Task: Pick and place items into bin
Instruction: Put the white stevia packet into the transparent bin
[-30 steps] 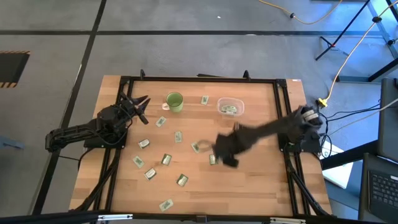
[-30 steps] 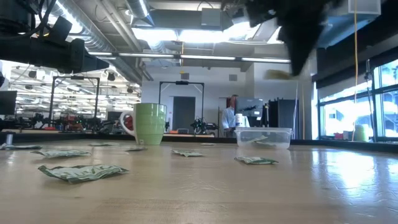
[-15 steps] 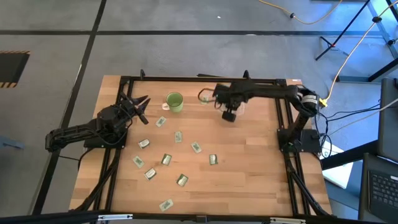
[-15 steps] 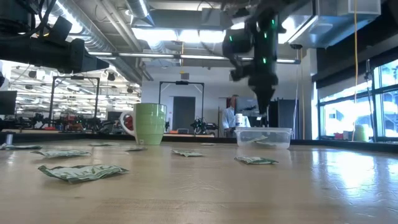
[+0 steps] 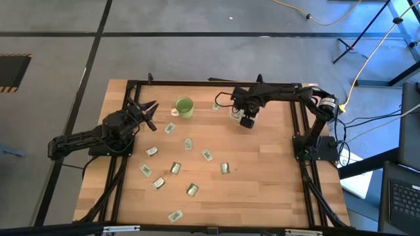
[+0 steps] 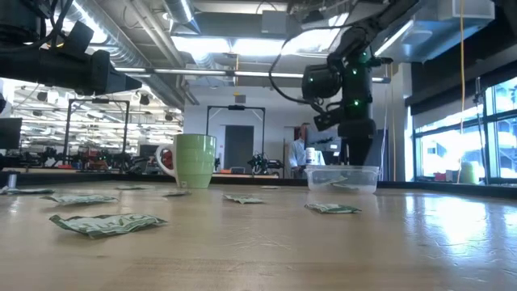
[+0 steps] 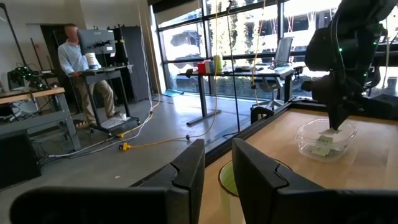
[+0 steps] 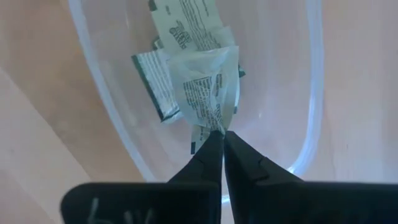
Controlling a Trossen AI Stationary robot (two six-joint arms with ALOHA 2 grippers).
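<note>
At the left of the table (image 5: 262, 196), the left arm is waiting with its gripper (image 5: 149, 108) raised near the green mug (image 5: 184, 107); its two fingers (image 7: 186, 171) are standing slightly apart with nothing between them. Across the middle of the tabletop, loose packets are lying scattered, among them one beside the mug (image 5: 170, 128), one near the centre (image 5: 207, 155) and one toward the near edge (image 5: 175, 215). Farther right, the right gripper (image 8: 219, 138) is hanging directly over the clear tub (image 6: 342, 178), which is sitting near the far edge of the table, right of the mug. Its fingers are pressed together on the corner of a packet (image 8: 207, 93), holding it above the tub's floor. Beneath that one, other packets (image 8: 183, 25) are lying inside the tub.
</note>
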